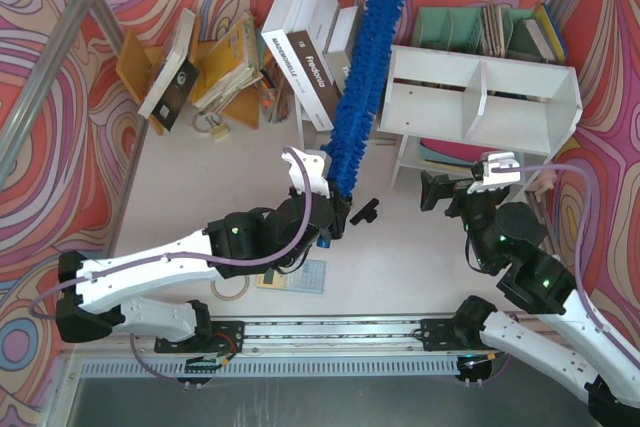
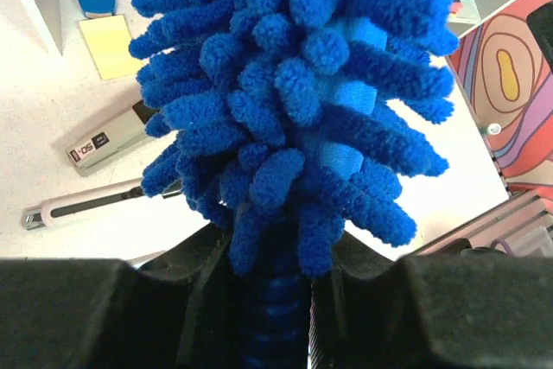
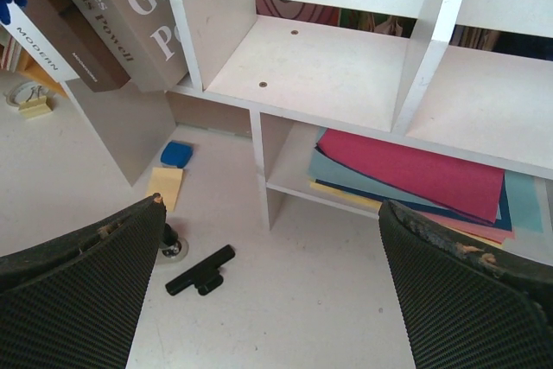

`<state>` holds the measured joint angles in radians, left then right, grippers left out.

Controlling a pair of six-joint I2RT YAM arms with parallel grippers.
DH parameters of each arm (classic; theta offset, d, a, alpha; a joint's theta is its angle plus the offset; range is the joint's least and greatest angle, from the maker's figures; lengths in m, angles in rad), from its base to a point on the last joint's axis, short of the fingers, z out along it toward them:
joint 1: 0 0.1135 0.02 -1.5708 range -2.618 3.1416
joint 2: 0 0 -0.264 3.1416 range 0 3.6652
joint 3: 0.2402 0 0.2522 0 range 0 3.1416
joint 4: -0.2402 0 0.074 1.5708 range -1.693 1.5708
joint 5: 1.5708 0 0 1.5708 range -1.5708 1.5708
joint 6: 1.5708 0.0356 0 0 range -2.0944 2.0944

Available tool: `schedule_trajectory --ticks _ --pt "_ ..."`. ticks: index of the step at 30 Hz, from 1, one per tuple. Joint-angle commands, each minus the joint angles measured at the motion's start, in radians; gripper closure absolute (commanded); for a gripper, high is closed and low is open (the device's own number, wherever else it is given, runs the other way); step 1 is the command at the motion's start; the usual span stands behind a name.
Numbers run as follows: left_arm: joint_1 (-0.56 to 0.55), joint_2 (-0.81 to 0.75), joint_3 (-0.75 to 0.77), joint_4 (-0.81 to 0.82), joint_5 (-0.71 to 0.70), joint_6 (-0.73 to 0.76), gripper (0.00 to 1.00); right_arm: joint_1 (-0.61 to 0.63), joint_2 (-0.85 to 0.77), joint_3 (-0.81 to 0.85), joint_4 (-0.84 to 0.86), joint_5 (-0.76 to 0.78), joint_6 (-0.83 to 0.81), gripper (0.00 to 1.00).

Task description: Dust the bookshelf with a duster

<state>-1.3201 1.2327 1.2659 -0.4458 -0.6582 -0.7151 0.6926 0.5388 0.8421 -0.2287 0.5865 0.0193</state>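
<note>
White table (image 1: 410, 257); duster (image 1: 362, 77) long, bright-blue, fluffy chenille.

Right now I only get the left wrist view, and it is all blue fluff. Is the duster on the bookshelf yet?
Observer: Seemingly not. From above, the duster rises just left of the bookshelf, over neither cubby.
Operator: Where is the other arm?
Observer: The right pincer hangs open and empty before the lower tier.
Operator: Anything in the way on the shelves?
Observer: Both upper cubbies are bare; coloured paper sheets lie in the lower tier.
</note>
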Motion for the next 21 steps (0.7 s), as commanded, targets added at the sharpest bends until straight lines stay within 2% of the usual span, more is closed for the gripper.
schedule_trajectory --ticks 1,10,21 --pt "0.011 0.016 -0.003 0.028 -0.023 -0.039 1.0 -0.003 0.001 -0.001 0.015 0.016 -0.002 0.01" --pt "0.012 0.092 -0.038 0.019 0.067 -0.11 1.0 -0.003 -0.006 -0.006 0.013 0.016 -0.004 0.01" --pt "0.026 0.007 0.023 0.041 -0.065 0.045 1.0 -0.003 -0.006 -0.006 0.006 0.012 0.002 0.01"
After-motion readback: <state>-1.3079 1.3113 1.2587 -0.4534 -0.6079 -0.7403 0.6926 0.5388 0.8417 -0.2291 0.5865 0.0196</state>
